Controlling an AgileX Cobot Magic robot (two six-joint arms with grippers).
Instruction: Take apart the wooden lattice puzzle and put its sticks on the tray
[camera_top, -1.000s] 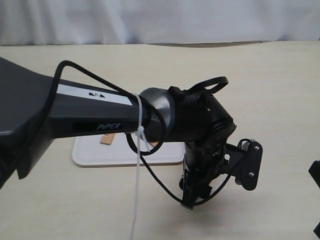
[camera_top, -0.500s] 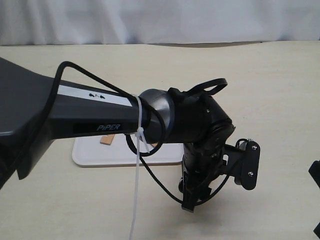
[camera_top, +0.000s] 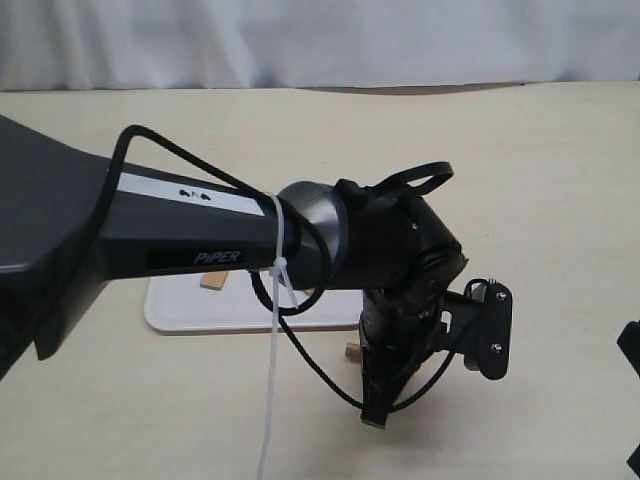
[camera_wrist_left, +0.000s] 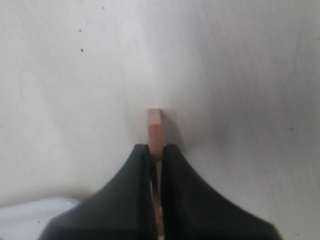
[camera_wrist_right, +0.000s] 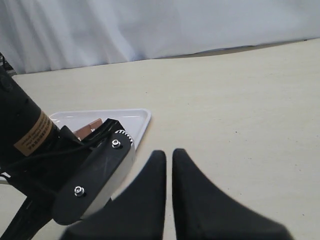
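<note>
Exterior: left arm (camera_top: 200, 235) angled down at the desk (camera_top: 560, 180), just in front of the tray (camera_top: 180, 312). A stick (camera_top: 352, 352) peeks out below it, off the tray.
Left wrist: left gripper (camera_wrist_left: 155, 150) jaws pinching that stick edge-on over bare desk.
Right wrist: right gripper (camera_wrist_right: 169, 156) jaws almost pressed together, nothing between. A second stick (camera_wrist_right: 89, 126) lies in the tray.

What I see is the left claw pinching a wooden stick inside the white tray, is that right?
Not quite. The left claw is pinching a wooden stick, but the stick stands on the bare table, not inside the white tray. The left wrist view shows it: only the tray's corner peeks in, off to one side of the claw.
</note>
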